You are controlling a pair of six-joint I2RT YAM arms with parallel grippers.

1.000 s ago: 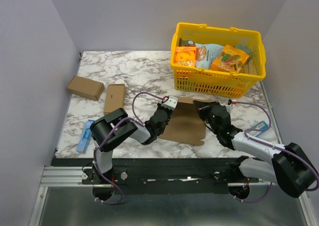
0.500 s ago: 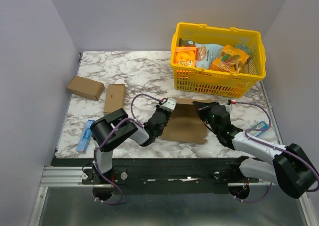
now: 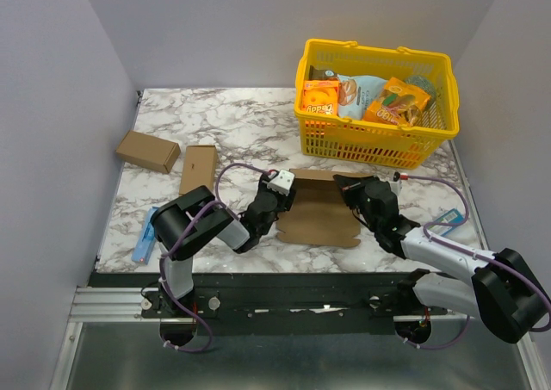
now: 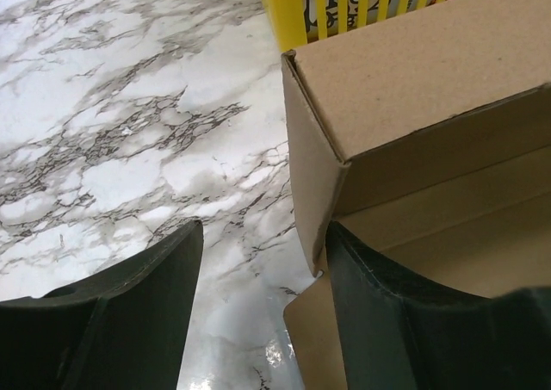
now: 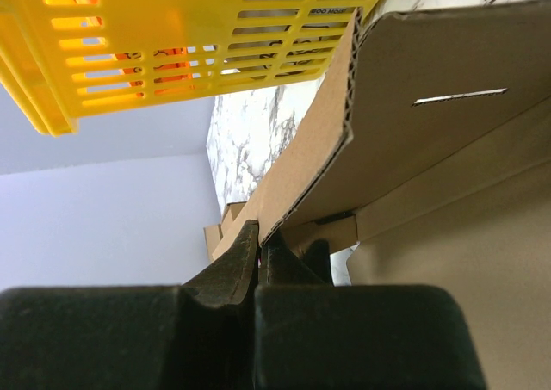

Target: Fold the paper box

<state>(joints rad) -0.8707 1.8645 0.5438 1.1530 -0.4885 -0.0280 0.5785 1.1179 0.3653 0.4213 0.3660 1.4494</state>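
Backing leftward, my left gripper (image 4: pixel 258 244) is releasing the creased brown cardboard paper box (image 4: pixel 413 71); my right gripper (image 5: pixel 258 239) is pinching its wall. I judge re-gripping a flap comes next.

Left hand (image 4: pixel 263 235) stands spread wide, while right hand (image 5: pixel 258 239) is pinched tight.

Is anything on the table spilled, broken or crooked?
Nothing looks spilled or broken. The paper box is only half made. Its far end is folded up while the near part lies flat on the table. The right gripper pinches one raised cardboard edge.
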